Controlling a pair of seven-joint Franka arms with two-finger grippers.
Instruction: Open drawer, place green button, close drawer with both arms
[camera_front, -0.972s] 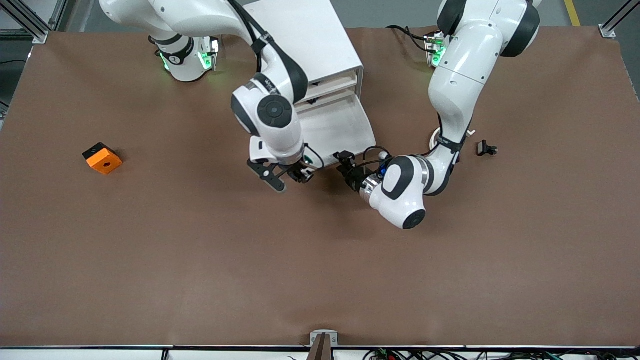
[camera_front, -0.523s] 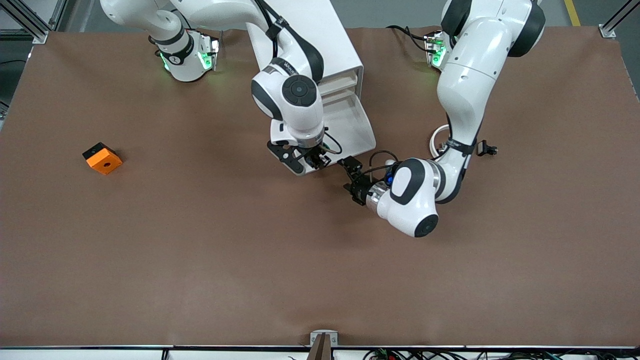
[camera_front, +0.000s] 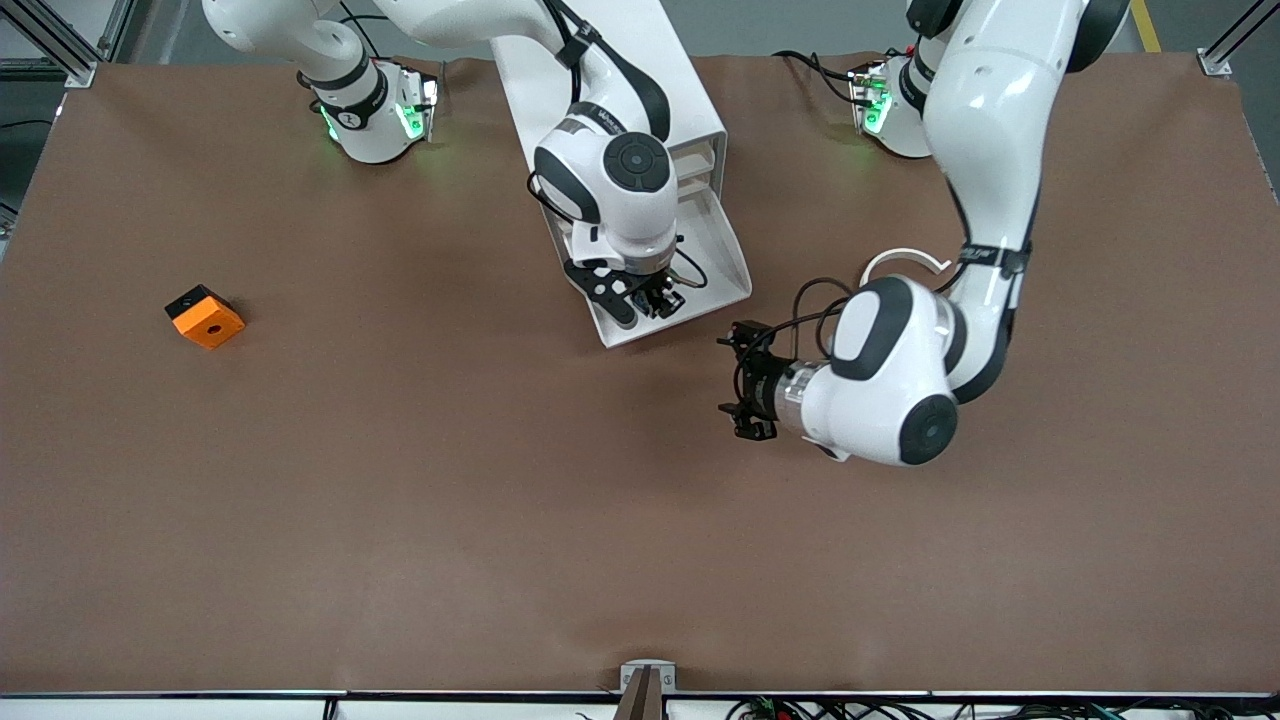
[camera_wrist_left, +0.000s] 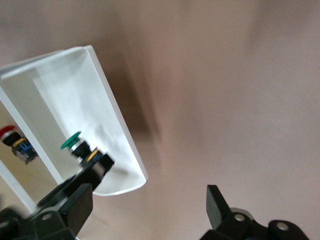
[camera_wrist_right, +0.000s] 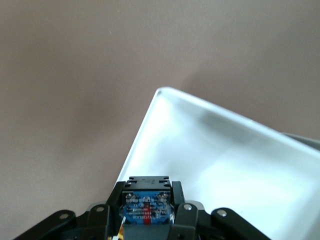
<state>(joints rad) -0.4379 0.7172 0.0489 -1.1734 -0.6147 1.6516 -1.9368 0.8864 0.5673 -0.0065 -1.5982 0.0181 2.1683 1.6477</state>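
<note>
Right wrist view: blue-based button (camera_wrist_right: 147, 206) over smooth, round-cornered white drawer (camera_wrist_right: 210, 150)

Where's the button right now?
The button is clamped in the right gripper, over the open drawer near its front edge. The left gripper hangs open over the table nearby.

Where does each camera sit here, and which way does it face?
Front: high across the table, facing the left arm, right arm, cabinet and open drawer.
Left wrist: on the left arm, looking past the open left gripper at the drawer's corner and the button.
Right wrist: on the right arm, looking past the right gripper, shut on the button, into the drawer.
Shared: drawer in all; button in both wrist views.
</note>
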